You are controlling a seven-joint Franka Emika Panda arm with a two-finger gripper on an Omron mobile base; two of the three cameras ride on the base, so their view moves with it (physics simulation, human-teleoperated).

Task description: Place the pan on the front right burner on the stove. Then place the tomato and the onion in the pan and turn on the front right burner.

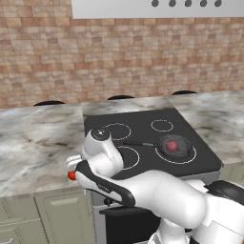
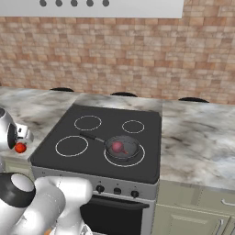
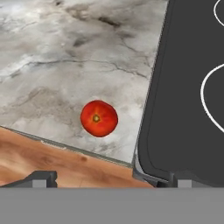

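The pan (image 1: pixel 175 148) (image 2: pixel 122 148) sits on the front right burner (image 1: pixel 164 159) (image 2: pixel 110 160) of the stove (image 1: pixel 143 128) (image 2: pixel 105 133), its thin handle pointing back-left. The pinkish-purple onion (image 1: pixel 174 145) (image 2: pixel 118 146) lies inside it. The glossy red tomato (image 3: pixel 99 118) (image 1: pixel 71 175) (image 2: pixel 19 148) rests on the marble counter left of the stove, close to the front edge. My gripper (image 3: pixel 111 178) hovers open above the tomato, holding nothing. Its fingertips (image 3: pixel 41 178) stand wide apart and straddle the counter's front corner and the cooktop's edge (image 3: pixel 183 87).
Marble counter (image 3: pixel 65 57) spreads left of the stove, and more counter (image 2: pixel 197 137) lies to its right. Black knobs (image 2: pixel 117 190) line the silver front panel. A brick wall and a range hood (image 1: pixel 152 7) stand behind. Wood floor (image 3: pixel 43 162) shows past the counter's edge.
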